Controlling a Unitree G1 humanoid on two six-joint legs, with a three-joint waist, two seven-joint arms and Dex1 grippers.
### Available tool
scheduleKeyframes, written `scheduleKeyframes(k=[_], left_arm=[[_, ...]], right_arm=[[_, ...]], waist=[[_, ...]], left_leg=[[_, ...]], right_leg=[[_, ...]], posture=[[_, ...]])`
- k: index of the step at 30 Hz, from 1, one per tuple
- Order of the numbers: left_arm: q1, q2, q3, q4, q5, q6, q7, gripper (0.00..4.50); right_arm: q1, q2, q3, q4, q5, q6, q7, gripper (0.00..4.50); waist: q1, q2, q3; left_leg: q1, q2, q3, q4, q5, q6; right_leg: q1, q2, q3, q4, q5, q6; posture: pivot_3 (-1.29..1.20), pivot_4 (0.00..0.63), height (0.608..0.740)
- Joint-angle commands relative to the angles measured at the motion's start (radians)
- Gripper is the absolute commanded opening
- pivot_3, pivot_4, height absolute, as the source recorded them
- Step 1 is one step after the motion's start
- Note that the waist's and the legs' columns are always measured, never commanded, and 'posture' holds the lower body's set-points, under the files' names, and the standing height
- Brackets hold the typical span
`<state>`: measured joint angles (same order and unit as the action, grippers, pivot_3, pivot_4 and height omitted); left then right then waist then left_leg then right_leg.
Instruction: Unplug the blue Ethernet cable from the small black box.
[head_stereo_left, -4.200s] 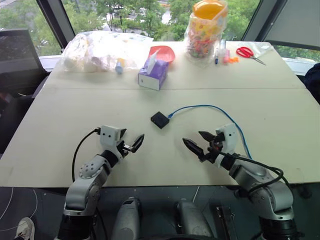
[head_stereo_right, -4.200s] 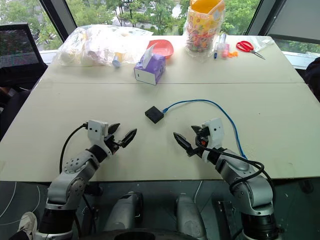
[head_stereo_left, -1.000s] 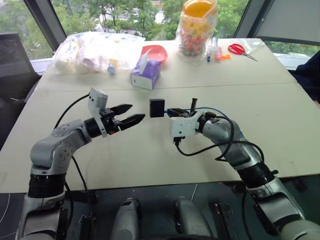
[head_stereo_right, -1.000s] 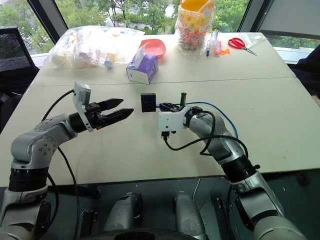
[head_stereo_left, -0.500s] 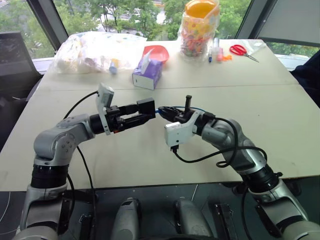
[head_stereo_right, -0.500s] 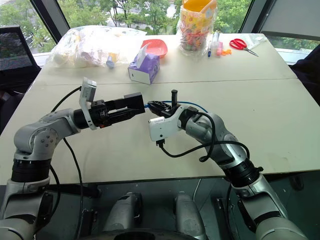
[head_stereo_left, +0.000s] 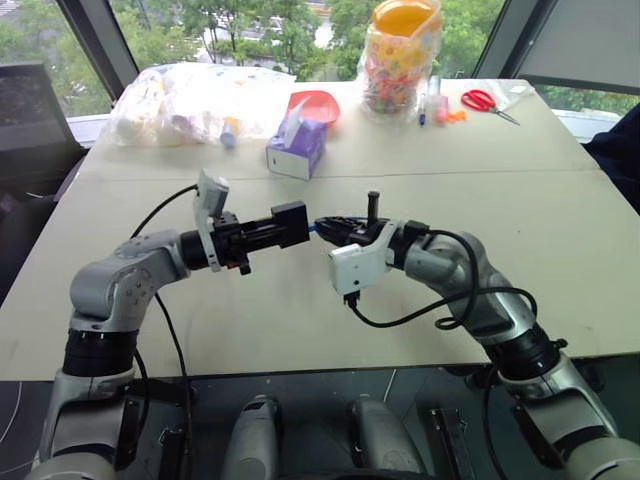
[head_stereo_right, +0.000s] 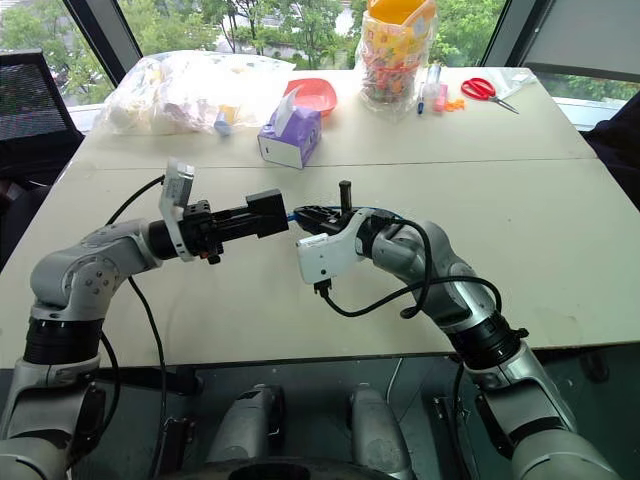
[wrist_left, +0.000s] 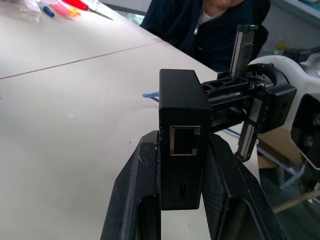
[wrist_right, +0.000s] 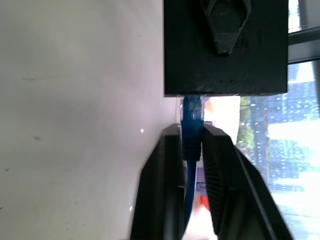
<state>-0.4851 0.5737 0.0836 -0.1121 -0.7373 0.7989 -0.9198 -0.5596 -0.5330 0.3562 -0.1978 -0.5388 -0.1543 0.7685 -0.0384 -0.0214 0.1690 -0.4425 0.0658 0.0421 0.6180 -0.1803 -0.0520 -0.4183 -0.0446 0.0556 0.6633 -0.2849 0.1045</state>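
Behind your table (head_stereo_left: 560, 230) run tall windows with green trees outside, and the pale tabletop carries a row of clutter along its far edge: a clear plastic bag (head_stereo_left: 195, 100) of light-coloured items, a red bowl (head_stereo_left: 320, 105), a purple tissue box (head_stereo_left: 297, 150), a transparent jar (head_stereo_left: 402, 60) with an orange lid and colourful contents, and red-handled scissors (head_stereo_left: 488, 102). You will find no legible brand or writing on any of them; the printing on the jar and tissue box is too small to read.

Your left gripper (head_stereo_left: 262, 236) is clamped shut on the small black box (head_stereo_left: 291, 224), lifted clear of the table at its middle. From the left wrist camera the box (wrist_left: 181, 150) sits upright between the two fingers (wrist_left: 131, 197), an empty square port facing the lens, with no marking on it that can be read.

Your right gripper (wrist_right: 191, 145) meets it from the opposite side, its jaws nearly closed and pinching the blue Ethernet cable (wrist_right: 191, 125) just behind the plug, which is seated in the box's edge. That cable trails back over the table beyond the right arm.

A person in dark clothing (wrist_left: 210, 30) sits at the table's right side.
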Motion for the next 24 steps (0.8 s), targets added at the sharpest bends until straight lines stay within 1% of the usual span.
scheduleKeyframes(k=[1,3,5,6,8,11,15,19,24], left_arm=[[-0.001,0.033,0.002,-0.002,0.02,-0.042,-0.049,0.49],[0.008,0.06,-0.01,-0.002,0.037,-0.07,-0.096,0.49],[0.01,0.083,-0.013,-0.014,0.021,-0.056,-0.133,0.49],[0.009,0.093,-0.01,-0.023,0.004,-0.041,-0.149,0.49],[0.005,0.107,-0.006,-0.039,-0.02,-0.017,-0.172,0.49],[0.002,0.138,-0.009,-0.071,-0.051,0.01,-0.219,0.49],[-0.02,0.14,0.005,-0.095,-0.093,0.048,-0.211,0.49],[-0.036,0.141,0.009,-0.114,-0.115,0.068,-0.199,0.49],[-0.044,0.137,0.007,-0.12,-0.108,0.06,-0.181,0.49]], right_arm=[[-0.013,-0.017,-0.043,-0.062,0.16,0.092,0.129,2.17],[-0.019,-0.019,-0.087,-0.092,0.316,0.223,0.236,3.2],[-0.036,-0.026,-0.129,-0.106,0.448,0.346,0.315,4.2],[-0.048,-0.029,-0.149,-0.107,0.505,0.401,0.343,4.44],[-0.073,-0.027,-0.183,-0.103,0.594,0.498,0.37,4.44],[-0.143,0.003,-0.25,-0.078,0.783,0.719,0.393,4.44],[-0.177,-0.001,-0.272,-0.065,0.949,0.953,0.414,4.44],[-0.196,-0.018,-0.247,-0.051,1.02,1.075,0.415,4.44],[-0.21,-0.015,-0.229,-0.039,1.079,1.134,0.411,4.44]], waist=[[0.0,0.0,0.0],[0.0,0.0,0.0],[0.0,0.0,0.0],[0.001,0.0,0.0],[0.0,0.0,0.0],[-0.001,0.0,0.0],[0.001,0.0,0.0],[0.003,0.0,0.0],[0.002,0.0,0.0]], left_leg=[[0.0,0.0,0.0,0.0,0.0,0.0],[0.0,0.0,0.0,0.0,0.0,0.0],[0.0,0.0,0.0,0.0,0.0,0.0],[0.0,0.0,0.0,0.0,0.0,0.0],[0.0,0.0,0.0,0.0,0.0,0.0],[0.0,0.0,0.0,0.0,0.0,0.0],[0.0,0.001,-0.001,0.0,0.0,0.0],[-0.001,0.0,-0.001,0.0,0.0,0.001],[-0.001,0.0,-0.001,0.0,0.0,0.001]], right_leg=[[0.0,0.0,0.0,0.0,0.0,0.0],[0.0,0.0,0.0,0.0,0.0,0.0],[0.0,0.0,0.0,0.0,0.0,0.0],[0.0,0.0,0.0,0.0,0.0,0.0],[0.0,0.0,0.0,0.0,0.0,-0.001],[0.0,0.0,0.0,0.0,-0.001,-0.003],[0.0,0.0,-0.001,0.001,-0.001,-0.003],[0.0,0.0,-0.001,0.0,-0.001,-0.003],[0.0,0.0,-0.001,0.0,-0.001,-0.003]], posture=[[0.0,0.15,0.735],[0.0,0.15,0.735],[0.0,0.15,0.735],[0.0,0.15,0.735],[0.0,0.15,0.735],[0.0,0.15,0.735],[0.0,0.15,0.735],[0.0,0.15,0.735],[0.0,0.15,0.735]])
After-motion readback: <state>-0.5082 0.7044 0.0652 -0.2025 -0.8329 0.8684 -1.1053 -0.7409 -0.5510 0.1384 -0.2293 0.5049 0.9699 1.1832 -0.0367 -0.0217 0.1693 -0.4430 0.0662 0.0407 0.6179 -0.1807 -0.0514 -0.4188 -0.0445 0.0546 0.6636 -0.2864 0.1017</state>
